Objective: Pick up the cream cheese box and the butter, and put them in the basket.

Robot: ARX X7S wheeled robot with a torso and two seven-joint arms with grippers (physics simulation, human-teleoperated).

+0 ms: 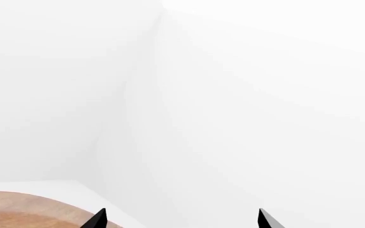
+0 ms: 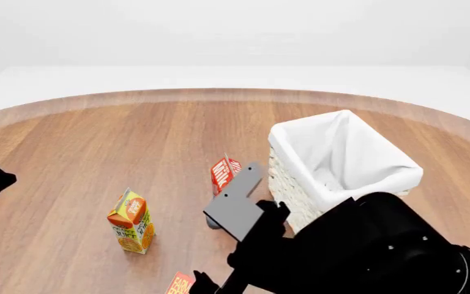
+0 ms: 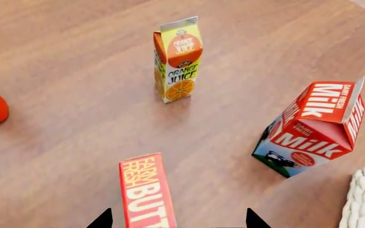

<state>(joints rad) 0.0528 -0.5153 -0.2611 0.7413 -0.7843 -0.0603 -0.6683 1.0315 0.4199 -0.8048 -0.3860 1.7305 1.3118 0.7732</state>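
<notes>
Orange-red and lettered in yellow and white, the butter [image 3: 147, 192] lies at the lower middle of the right wrist view, on the wooden table [image 3: 62, 95]. The right gripper [image 3: 176, 221] hangs over it with its tips spread; the box sits between them but nearer one tip than the other. In my judgement that offset is the main risk: closing from here could shove the box sideways or clip one long edge and twist it out of the grasp.

The milk carton [image 3: 315, 128] stands at the right of the same view, near the butter and just beside the basket [image 2: 345, 162]. A wide swing with the load could knock it over. The juice carton [image 3: 179, 59] stands farther off at the upper middle and looks safer.

The cream cheese box cannot be found in any view; it may be hidden behind the arm.

The left gripper [image 1: 181, 219] shows two spread tips against white background, holding nothing, with the table edge in the lower left corner.
</notes>
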